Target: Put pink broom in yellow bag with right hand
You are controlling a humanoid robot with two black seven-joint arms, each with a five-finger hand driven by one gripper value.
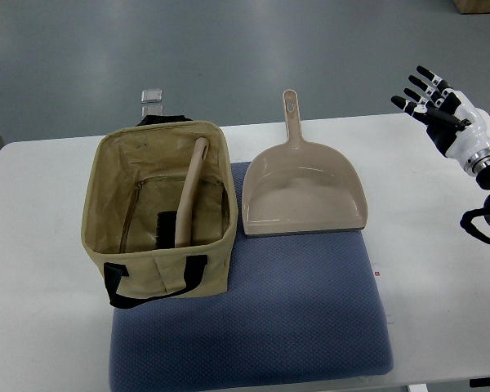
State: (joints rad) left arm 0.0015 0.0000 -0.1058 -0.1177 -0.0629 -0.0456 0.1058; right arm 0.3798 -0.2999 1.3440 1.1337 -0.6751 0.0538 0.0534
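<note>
The pink broom (188, 196) stands inside the yellow bag (159, 278), its black bristles at the bottom and its handle leaning against the bag's far rim. The bag sits open on the left part of a blue cushion (294, 310). My right hand (429, 96) is raised at the far right, well away from the bag, with fingers spread and nothing in it. The left arm does not show.
A pink dustpan (302, 192) lies on the cushion just right of the bag, handle pointing away from me. The white table (41, 269) carries the cushion. A small clear object (152, 95) lies beyond the table's far edge.
</note>
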